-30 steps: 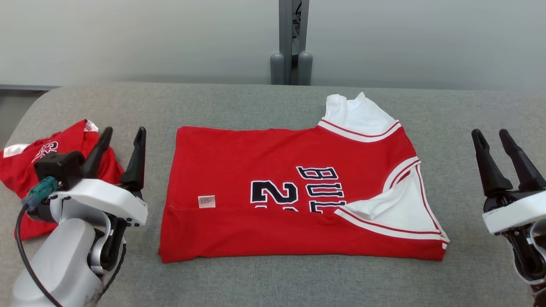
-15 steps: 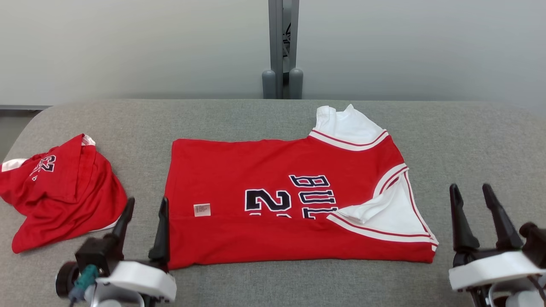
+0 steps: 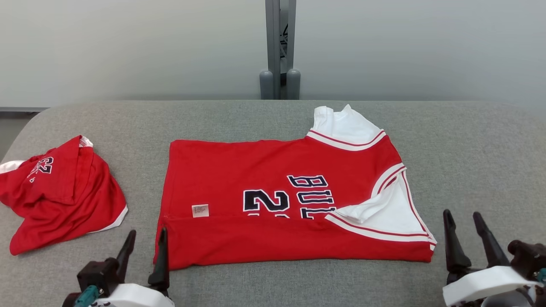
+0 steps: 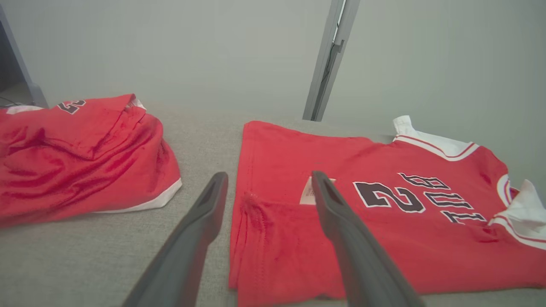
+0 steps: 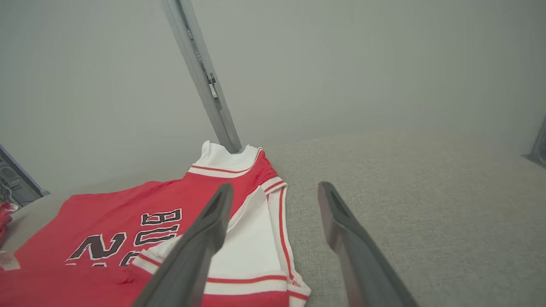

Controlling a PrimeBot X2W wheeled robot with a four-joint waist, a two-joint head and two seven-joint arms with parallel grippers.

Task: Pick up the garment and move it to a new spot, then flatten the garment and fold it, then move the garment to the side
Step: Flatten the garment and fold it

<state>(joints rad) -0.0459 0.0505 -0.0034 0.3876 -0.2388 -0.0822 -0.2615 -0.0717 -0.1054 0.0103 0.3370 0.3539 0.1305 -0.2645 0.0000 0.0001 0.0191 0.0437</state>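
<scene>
**Far left.** A crumpled red jersey (image 3: 64, 194) lies bunched on the grey padded surface (image 3: 469, 140), well apart from the work piece. I judge that it plays no part in the present step.

**Left gripper** (image 3: 148, 231). The jaws are spread wide with nothing between them. In the left wrist view, one finger stands over bare surface and the other over cloth, straddling the garment's near-left hem corner (image 4: 245, 204). Whether either finger touches the cloth cannot be told.

**Centre.** The red basketball jersey (image 3: 273, 179) lies flat, with its hem to the left and its collar end to the right.
- Its near long edge is turned over as a folded band (image 3: 277, 243), which hides the lower part of the number.
- A small white label (image 3: 200, 210) sits just above that band.
- A white sleeve (image 3: 384, 211) is tucked inward at the near right.
- A second sleeve (image 3: 341, 123) juts out at the far right.

**Handling, as judged.** The fabric is a light, limp knit with no stiffness.
- Lifted at one point, it would sag and drag.
- The doubled layers at the band may slide apart.
- The best hold is at the two near corners, pinching both layers together.
- On the left that means the stitched hem, and on the right the trimmed sleeve edge, since the seams give thicker purchase.

**Right gripper** (image 3: 461, 212). The jaws are apart and empty, and it stands just beside the near-right corner over bare surface.
</scene>
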